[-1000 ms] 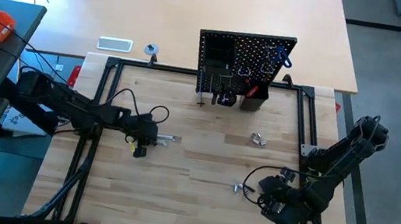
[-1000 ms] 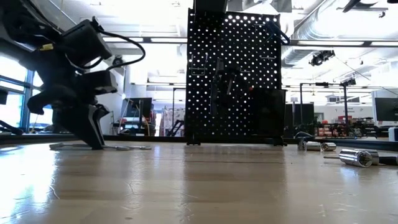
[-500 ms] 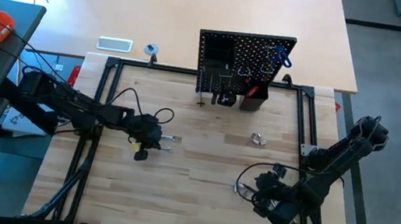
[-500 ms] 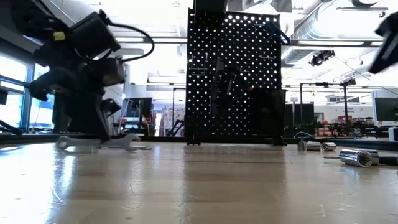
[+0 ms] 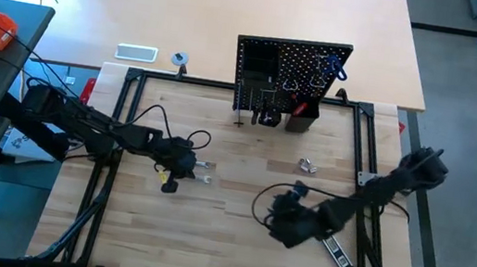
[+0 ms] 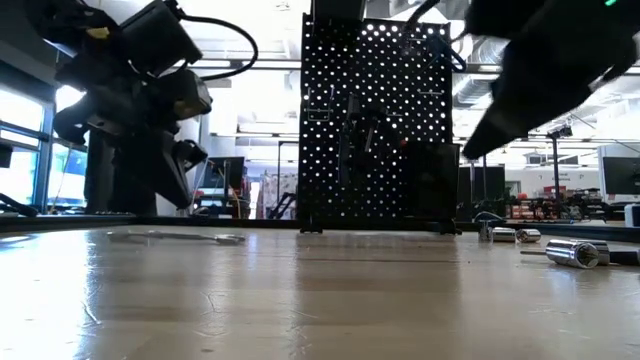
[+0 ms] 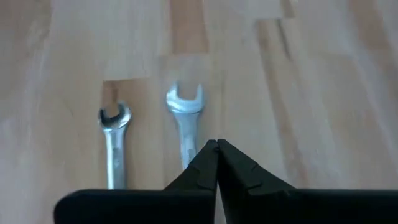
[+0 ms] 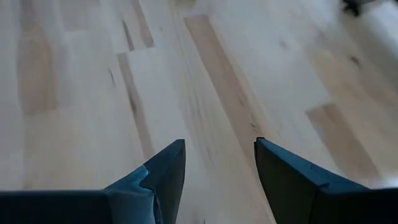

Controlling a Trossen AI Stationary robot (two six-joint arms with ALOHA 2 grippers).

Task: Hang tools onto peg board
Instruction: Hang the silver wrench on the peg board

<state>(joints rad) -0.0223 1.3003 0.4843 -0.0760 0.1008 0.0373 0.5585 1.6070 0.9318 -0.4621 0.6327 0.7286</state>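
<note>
Two silver wrenches (image 7: 183,115) lie side by side on the wooden surface (image 5: 232,245), left of its middle, open ends pointing the same way. The left claw (image 7: 216,144) sits right over them with its fingers pressed together; the tips cover the shaft of one wrench, but hover above it without touching it. In the low view both wrenches lie flat on the wood, with the left arm's dark bulk above them. At the far edge, about the middle, the peg board (image 5: 293,66) stands upright with several tools on its front: dark ones on hooks in the lower middle, a red-handled one by the small black bin, a blue-handled one near the upper right corner. Beyond the frame to the board's left, a white rectangle (image 5: 136,53) and a tape roll (image 5: 180,59) rest on a paler table. A few small silver sockets (image 5: 309,167) lie on the wood in front of the board and to its right. The right claw (image 5: 277,221) is nearer the front, right of centre, fingers spread apart over bare wood and holding nothing. Just to its right a black striped bar (image 5: 338,253) lies on the surface.
</note>
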